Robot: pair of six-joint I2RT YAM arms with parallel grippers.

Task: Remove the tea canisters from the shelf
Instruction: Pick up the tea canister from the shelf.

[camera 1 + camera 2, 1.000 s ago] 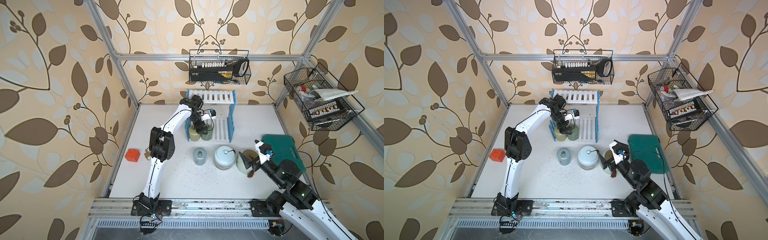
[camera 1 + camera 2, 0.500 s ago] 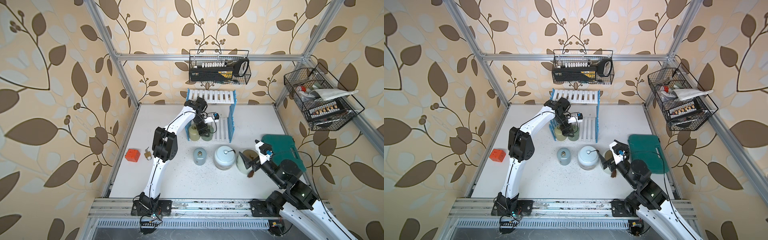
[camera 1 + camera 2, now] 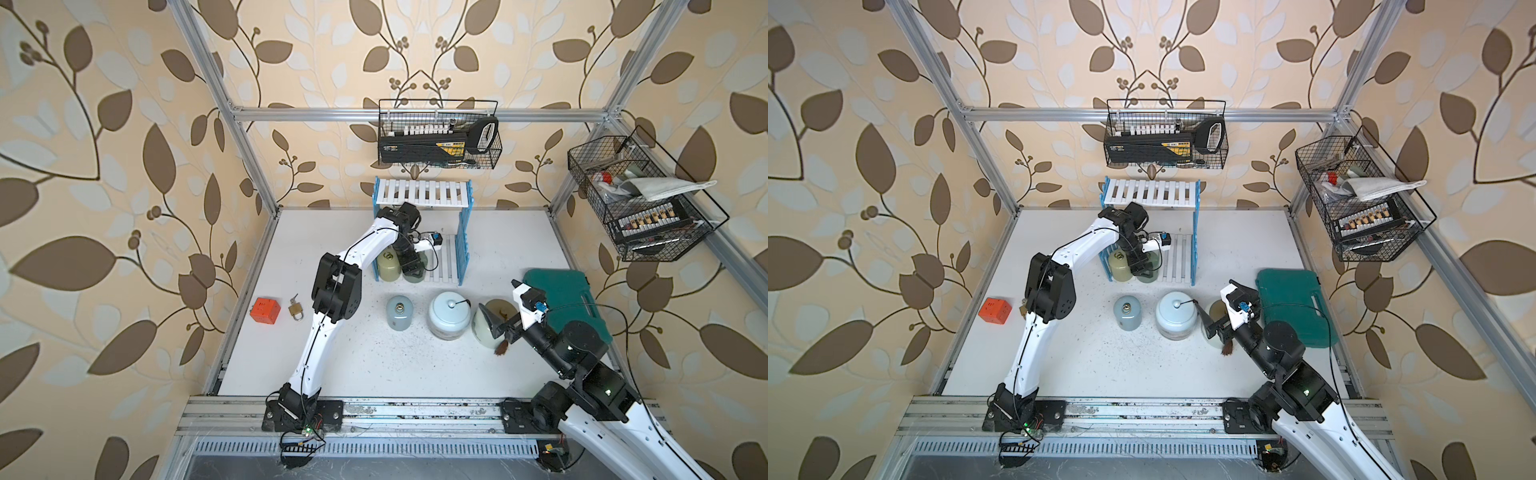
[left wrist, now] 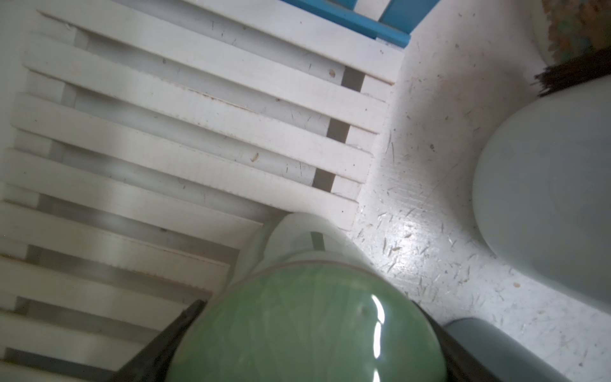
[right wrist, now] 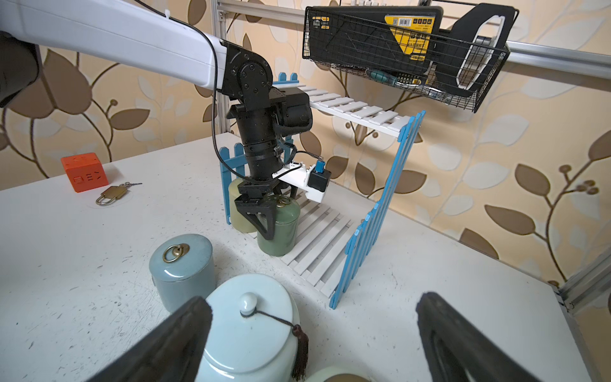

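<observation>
Centre of a top view: left gripper (image 3: 412, 269) fingers (image 5: 263, 228) flank the green canister (image 5: 285, 228) on the lower tier of the shelf (image 5: 317, 244), clamping not discernible, right gripper (image 5: 312, 299) fingers apart; a loose grip may tip it against the adjoining yellow-green canister (image 3: 387, 268).

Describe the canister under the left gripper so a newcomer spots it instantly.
Find the white slatted shelf with blue picket sides by the back wall. Two small canisters stand at the front of its lower tier. Yours is the green canister, darker than the yellow-green canister beside it, with the left gripper straddling its lid.
</observation>
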